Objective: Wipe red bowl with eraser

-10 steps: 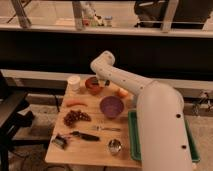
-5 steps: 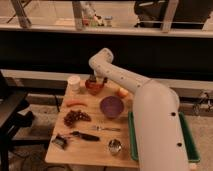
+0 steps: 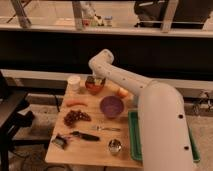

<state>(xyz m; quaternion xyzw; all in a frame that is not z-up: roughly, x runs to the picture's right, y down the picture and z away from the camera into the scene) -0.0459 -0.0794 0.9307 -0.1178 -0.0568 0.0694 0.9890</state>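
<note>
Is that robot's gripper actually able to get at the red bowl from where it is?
Probably yes: the gripper, shut, already sits right over the red bowl at the table's far edge, with nothing between them.

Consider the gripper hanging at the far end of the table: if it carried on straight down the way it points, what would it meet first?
Most likely the red bowl: the gripper points down just above its rim. Depth is unclear, so it may already be touching.
</note>
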